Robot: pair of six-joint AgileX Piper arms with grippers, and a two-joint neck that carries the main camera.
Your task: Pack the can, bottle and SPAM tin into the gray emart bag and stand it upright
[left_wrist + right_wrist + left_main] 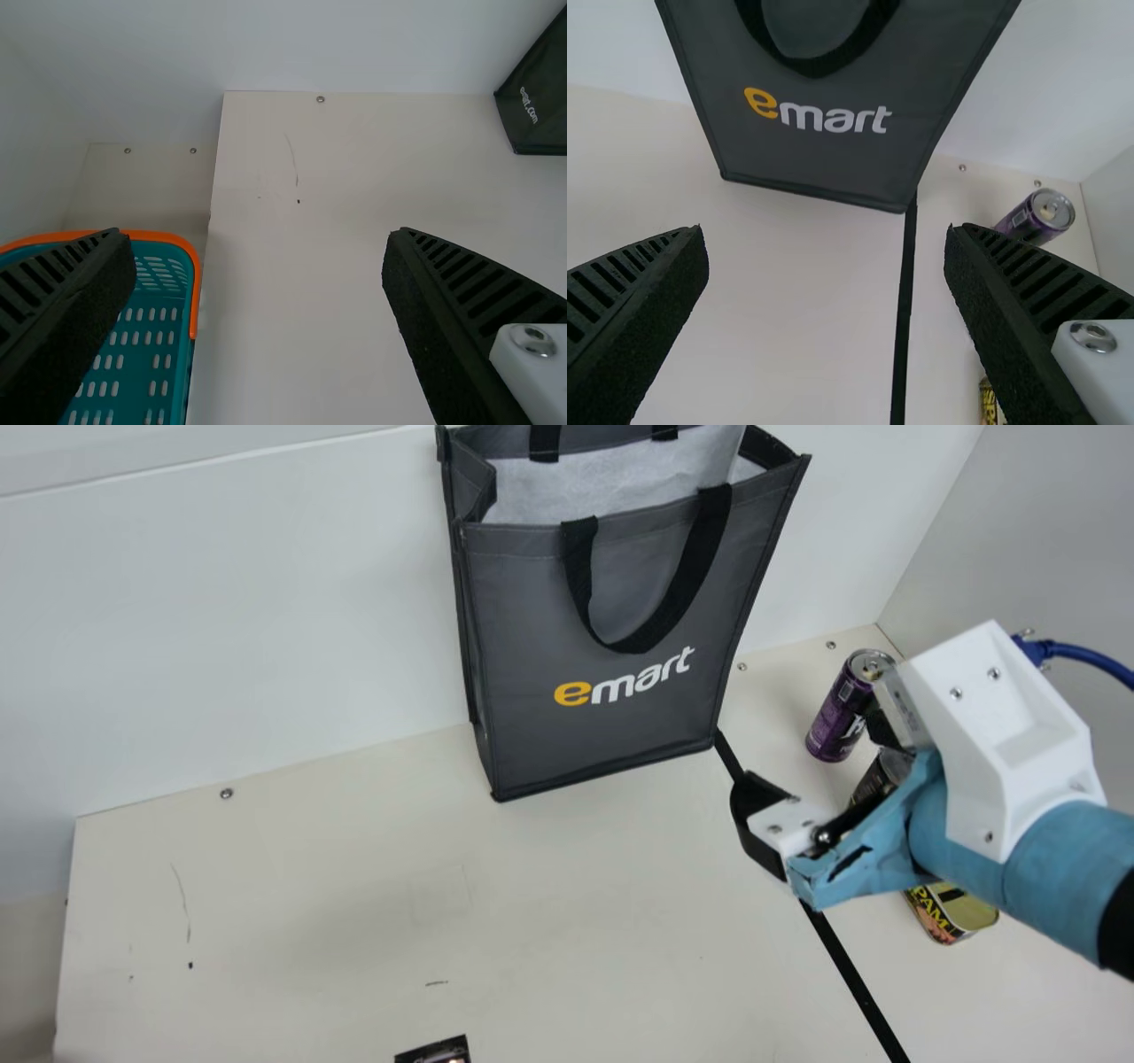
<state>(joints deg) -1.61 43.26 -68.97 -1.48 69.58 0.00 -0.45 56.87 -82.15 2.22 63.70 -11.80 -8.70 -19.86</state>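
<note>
Far left, teal basket [151,354], and my left gripper [257,248] hangs wide open with nothing in it, the whole work side away from it. Moving right, here's the gray emart bag [523,620], upright against the back wall, mouth up. And now my right gripper [826,252], fingers spread, empty, in front of the bag: the nearer hand by far! The can [1029,220] stands just right of the bag, long axis vertical, outside my right-hand finger rather than between the two. So I judge it's a shift rightward and toward the wall, jaws straddling that upright side. Rightmost, the SPAM tin [961,912], partly under my forearm, nearer the table's front.
</note>
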